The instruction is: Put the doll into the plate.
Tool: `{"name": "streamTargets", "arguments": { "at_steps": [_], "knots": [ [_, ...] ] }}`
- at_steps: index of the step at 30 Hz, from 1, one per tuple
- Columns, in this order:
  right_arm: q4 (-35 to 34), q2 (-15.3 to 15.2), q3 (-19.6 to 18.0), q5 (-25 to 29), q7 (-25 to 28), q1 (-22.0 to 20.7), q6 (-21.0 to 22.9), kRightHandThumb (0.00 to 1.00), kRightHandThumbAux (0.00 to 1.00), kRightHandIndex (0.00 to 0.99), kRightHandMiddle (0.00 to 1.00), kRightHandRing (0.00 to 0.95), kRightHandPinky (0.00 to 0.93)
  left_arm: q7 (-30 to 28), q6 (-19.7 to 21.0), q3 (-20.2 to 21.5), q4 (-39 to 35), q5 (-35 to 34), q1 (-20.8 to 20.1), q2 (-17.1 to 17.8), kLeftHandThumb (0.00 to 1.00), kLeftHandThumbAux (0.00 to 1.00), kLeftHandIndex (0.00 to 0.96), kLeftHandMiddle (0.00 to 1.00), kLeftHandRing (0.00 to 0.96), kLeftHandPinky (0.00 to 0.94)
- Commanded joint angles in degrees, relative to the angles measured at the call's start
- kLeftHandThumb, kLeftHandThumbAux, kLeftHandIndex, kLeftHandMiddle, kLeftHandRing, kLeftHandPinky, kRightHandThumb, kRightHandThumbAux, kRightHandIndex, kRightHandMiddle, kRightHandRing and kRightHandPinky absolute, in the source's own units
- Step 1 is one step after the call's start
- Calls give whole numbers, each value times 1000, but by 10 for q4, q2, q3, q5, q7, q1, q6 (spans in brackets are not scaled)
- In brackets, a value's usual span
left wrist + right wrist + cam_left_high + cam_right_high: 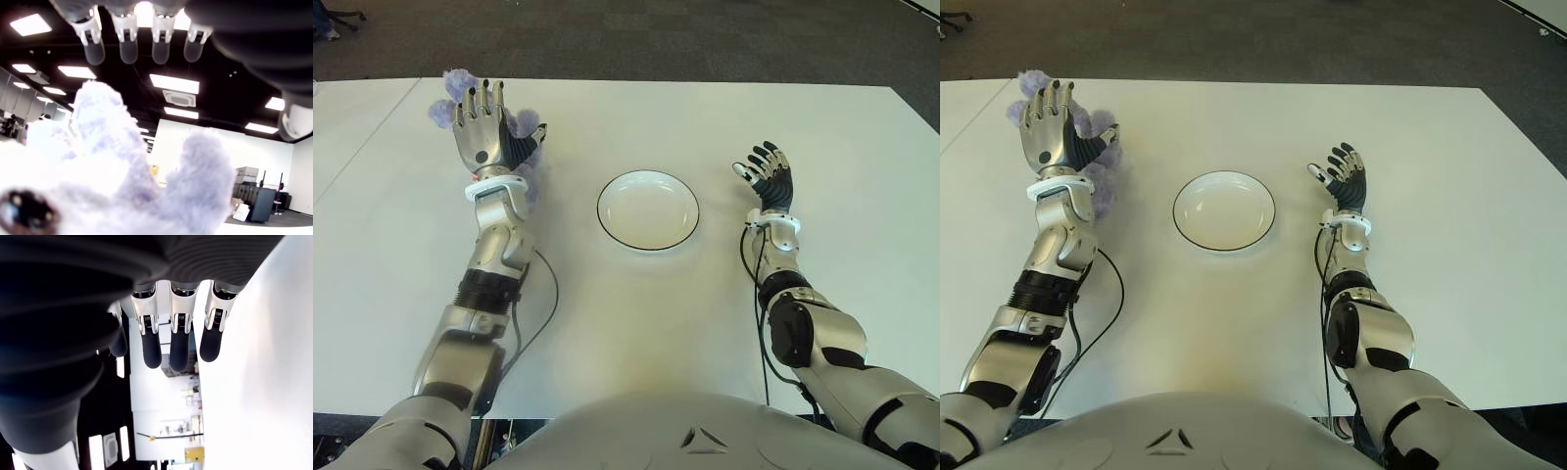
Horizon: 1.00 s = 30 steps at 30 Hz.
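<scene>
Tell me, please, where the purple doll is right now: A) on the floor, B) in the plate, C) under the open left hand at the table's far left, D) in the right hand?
C: the doll shows beneath the open left hand, while the plate holds nothing and the right hand is empty.

A white surface spans the view, with dark carpeted floor beyond its far edge. A white plate with a dark rim sits near the middle. A fluffy lilac doll lies toward the far left.
</scene>
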Motion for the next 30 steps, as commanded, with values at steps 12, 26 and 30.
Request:
{"name": "streamTargets", "arguments": {
  "at_steps": [12,26,30],
  "knots": [
    [80,52,0,5,1,123,71,46,857,154,204,201,207,-32,32,-12,103,-54,-34,-13,181,351,0,0,0,0],
    [79,52,0,5,0,123,67,75,860,151,206,204,212,-48,65,-61,22,-49,68,-54,155,361,0,0,0,0],
    [79,51,2,3,0,123,69,77,862,148,201,199,203,-66,85,-80,-17,-39,101,-59,148,368,0,0,0,0]
  ]
}}
